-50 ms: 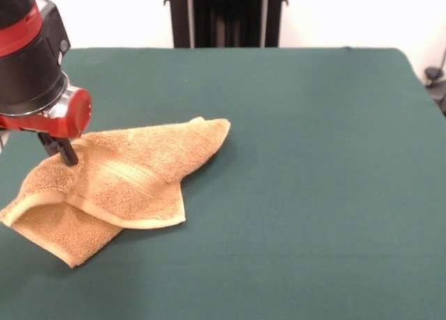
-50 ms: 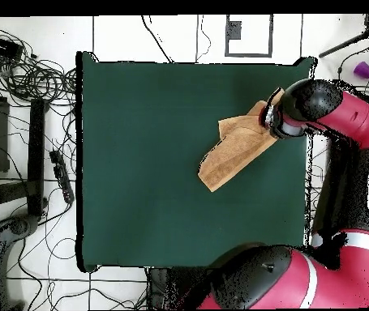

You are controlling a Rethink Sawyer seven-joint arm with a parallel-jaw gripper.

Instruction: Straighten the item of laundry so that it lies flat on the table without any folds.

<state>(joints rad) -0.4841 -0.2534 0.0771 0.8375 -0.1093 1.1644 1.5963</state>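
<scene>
An orange-yellow terry towel (image 1: 118, 177) with a smoother, paler woven band lies on the dark green counter (image 1: 313, 194) beneath the red-and-black arm (image 1: 35, 62).

I count one towel (image 1: 118, 184) on my feed, orange-yellow and folded over itself; one green table (image 1: 313, 160) beneath it; one red and black arm ending in one gripper (image 1: 66, 153). Off the table, overhead, I see one small purple cup (image 2: 363, 70).
</scene>
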